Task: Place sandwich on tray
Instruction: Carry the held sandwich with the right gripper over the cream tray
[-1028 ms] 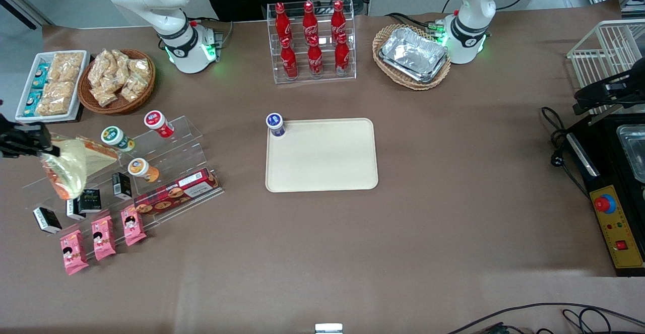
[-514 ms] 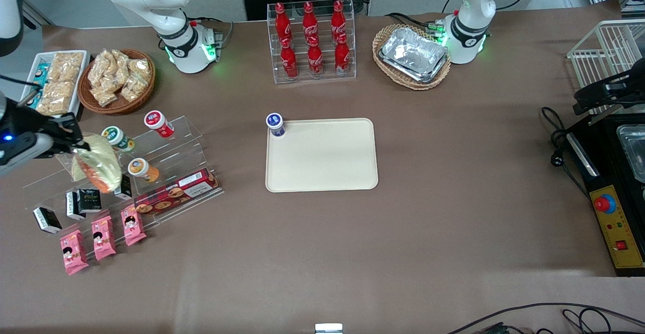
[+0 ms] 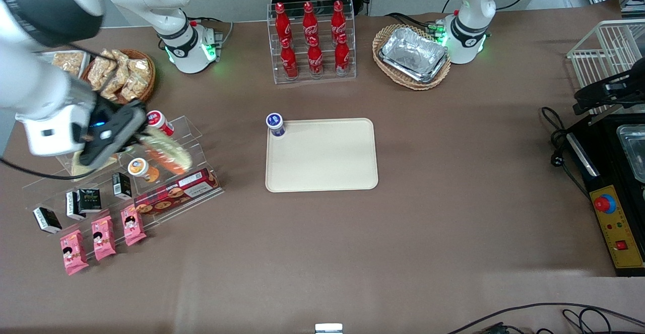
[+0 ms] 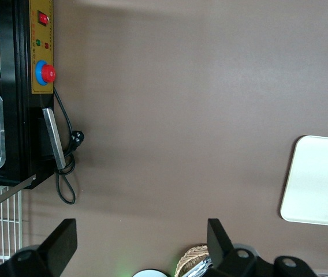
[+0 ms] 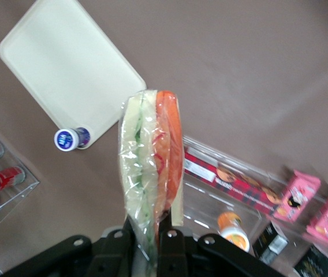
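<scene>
The sandwich [image 3: 169, 153], a wedge in clear wrap with pale bread and orange and green filling, hangs in the air above the clear acrylic stand [image 3: 191, 142]. My right gripper [image 3: 136, 140] is shut on its wrapped narrow end. In the right wrist view the sandwich [image 5: 151, 156] sticks out from between the black fingers of the gripper [image 5: 148, 236], its filling edge showing. The cream-beige tray [image 3: 322, 155] lies flat mid-table, well apart from the sandwich, toward the parked arm's end. The tray [image 5: 66, 63] also appears in the right wrist view.
A blue-capped cup [image 3: 275, 124] stands on the tray's corner. The acrylic stand holds an orange-capped cup [image 3: 138, 168], a cookie box [image 3: 176, 191] and a pale wrapped wedge [image 3: 75, 167]. Pink packets [image 3: 103, 236] lie nearer the camera. A cola rack [image 3: 311, 42] and a foil-tray basket [image 3: 412, 54] stand farther from it.
My right gripper has carried the sandwich up off the stand's end and sideways over the stand toward the tray. The arm now covers the snack tray and part of the basket.
</scene>
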